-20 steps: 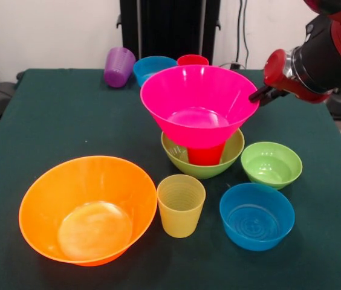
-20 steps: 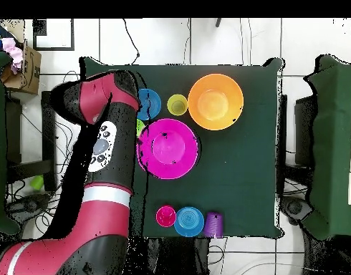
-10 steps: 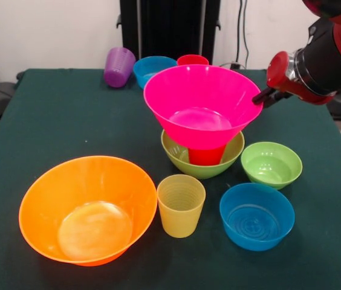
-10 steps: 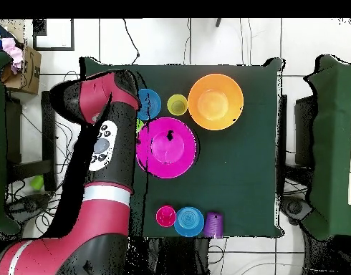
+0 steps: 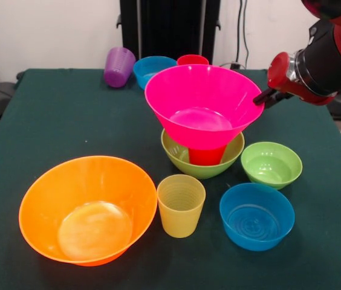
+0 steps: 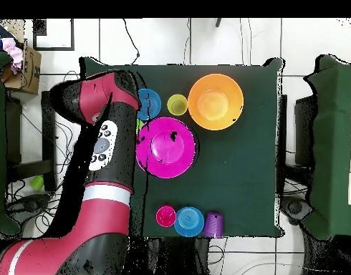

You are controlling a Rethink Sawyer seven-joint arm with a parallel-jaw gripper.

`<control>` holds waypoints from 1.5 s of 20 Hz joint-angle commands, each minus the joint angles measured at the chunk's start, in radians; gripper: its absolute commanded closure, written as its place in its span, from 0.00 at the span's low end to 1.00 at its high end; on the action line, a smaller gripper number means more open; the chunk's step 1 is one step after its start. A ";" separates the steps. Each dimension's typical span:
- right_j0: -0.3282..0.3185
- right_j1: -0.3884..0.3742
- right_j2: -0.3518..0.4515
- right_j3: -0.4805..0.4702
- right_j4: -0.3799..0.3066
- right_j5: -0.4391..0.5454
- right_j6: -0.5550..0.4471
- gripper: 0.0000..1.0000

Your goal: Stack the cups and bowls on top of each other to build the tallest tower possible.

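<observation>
The hot pink bowl [image 5: 204,103] sits on the upright bright red cup [image 5: 207,156], which stands in the medium lime green bowl [image 5: 201,171] at mid-table. My gripper [image 5: 260,98] is shut on the pink bowl's right rim. In the overhead view the arm hides the gripper beside the pink bowl [image 6: 166,147]. In front stand the large orange bowl [image 5: 89,208], the ribbed yellow cup [image 5: 181,204], a small blue bowl [image 5: 257,215] and the small lime green bowl [image 5: 271,164]. At the far edge the purple cup [image 5: 119,66] lies tipped, next to a blue bowl [image 5: 152,67] and the pinkish-red cup [image 5: 192,60].
Everything stands on a dark green cloth-covered table [image 5: 68,121]. My arm [image 5: 334,54] comes in from the upper right. The black pedestal [image 5: 170,27] stands behind the far edge.
The hot pink bowl has shifted a little to the right on the red cup, together with my gripper on its rim. Nothing else moved.
</observation>
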 commanded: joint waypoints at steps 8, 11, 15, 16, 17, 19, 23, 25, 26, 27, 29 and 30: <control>-0.016 0.003 0.107 0.022 0.022 -0.052 0.079 1.00; -0.017 0.004 0.108 0.019 0.023 -0.049 0.078 1.00; -0.017 0.008 0.107 0.013 0.023 -0.046 0.081 1.00; -0.016 0.008 0.107 0.012 0.023 -0.046 0.082 1.00; -0.016 0.009 0.106 0.011 0.023 -0.044 0.083 1.00; -0.016 0.010 0.105 0.010 0.022 -0.043 0.085 0.00; -0.015 0.012 0.103 0.006 0.024 -0.042 0.088 0.00; -0.015 0.012 0.103 0.006 0.024 -0.040 0.087 0.00; -0.014 0.012 0.103 0.005 0.023 -0.039 0.087 0.00; -0.014 0.013 0.102 0.005 0.024 -0.039 0.089 0.00; -0.014 0.013 0.100 0.003 0.024 -0.038 0.090 0.00; -0.015 0.013 0.102 0.003 0.024 -0.037 0.085 0.00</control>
